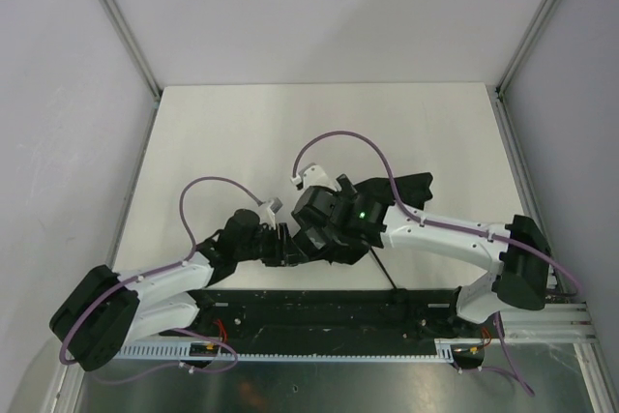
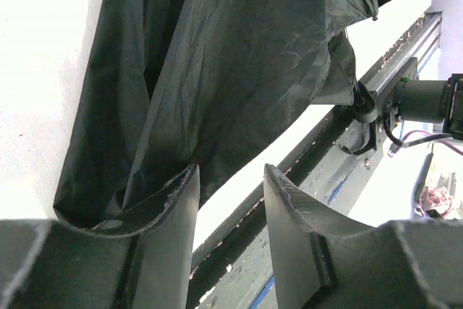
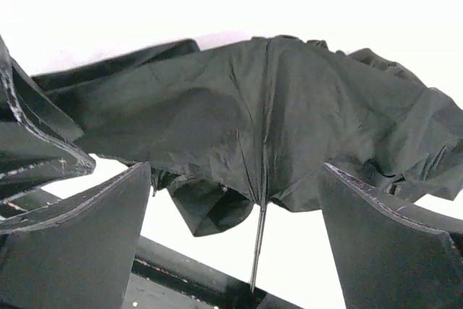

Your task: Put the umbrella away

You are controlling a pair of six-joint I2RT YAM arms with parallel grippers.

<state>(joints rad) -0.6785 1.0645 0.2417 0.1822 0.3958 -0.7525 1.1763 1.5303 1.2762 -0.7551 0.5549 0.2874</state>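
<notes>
1. Arms first, as they sit highest under the overhead camera: the left arm [image 1: 164,282] and the right arm [image 1: 455,234] rise from the near edge and bend inward. Their wrists meet above the near middle of the worktop.
2. White worktop [image 1: 242,132], with a black rail [image 1: 319,302] running along its near edge.
3. The umbrella [image 1: 411,189] lies loosely collapsed close to the near edge, a little right of the middle. Its black canopy is crumpled in soft folds. From overhead the wrists hide most of it. One dark flap shows past the right wrist, toward the far right corner.
4. The right gripper [image 3: 236,170] has its jaws released and spread wide. The umbrella [image 3: 268,121] lies just beyond the fingertips, and its canopy stretches across the whole gap and past both sides. Nothing is pinched.
5. The left gripper [image 2: 231,175] also has its jaws apart. The gap between them is bare and shows rail and worktop. Umbrella [image 2: 239,56] fabric hangs down behind the finger on the left of that view. Whether cloth and finger touch cannot be told.
6. A thin metal rod [image 3: 257,247] sticks out from the canopy's lower edge and points toward the rail.
</notes>
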